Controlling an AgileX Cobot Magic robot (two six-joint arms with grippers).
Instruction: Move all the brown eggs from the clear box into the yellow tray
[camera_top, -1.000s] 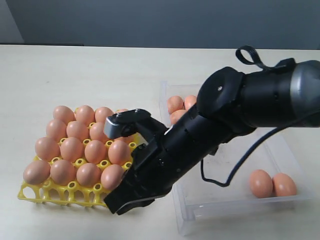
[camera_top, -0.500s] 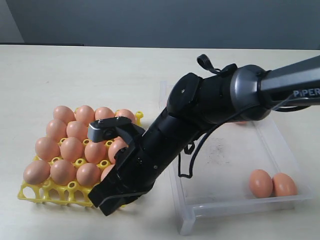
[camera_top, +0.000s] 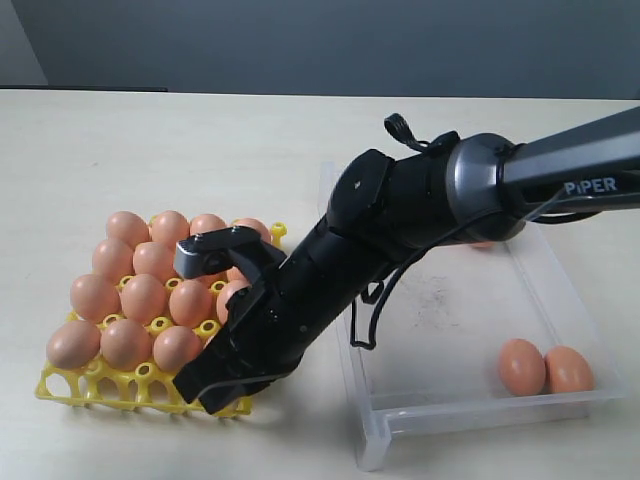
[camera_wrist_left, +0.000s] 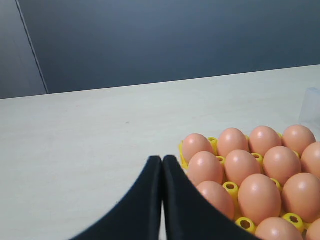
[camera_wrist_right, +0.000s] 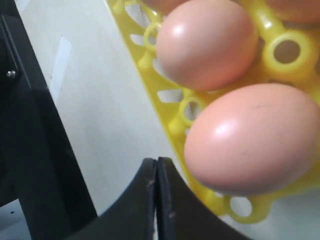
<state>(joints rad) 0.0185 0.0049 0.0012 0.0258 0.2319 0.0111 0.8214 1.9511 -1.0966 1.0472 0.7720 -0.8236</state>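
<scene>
Far part of tabletop (camera_top: 200, 140) bare: wide room behind & view-left of yellow tray (camera_top: 90, 388). Tray top packed w/ brown eggs (camera_top: 143, 297), touching, no gap for fingers betw. them; only bare lattice along near edge. Right arm (camera_top: 400, 215) lies diagonally over clear box's (camera_top: 470, 418) left wall & tray's near right corner, blocking that corner + strip betw. tray & box. Right gripper (camera_wrist_right: 156, 165), fingers pressed together, sits just beside tray rim, two eggs close by. Box floor mostly bare; egg pair (camera_top: 521, 367) in near right corner, touching. Left gripper (camera_wrist_left: 162, 160), fingers together, near a tray corner, bare tabletop ahead.
</scene>
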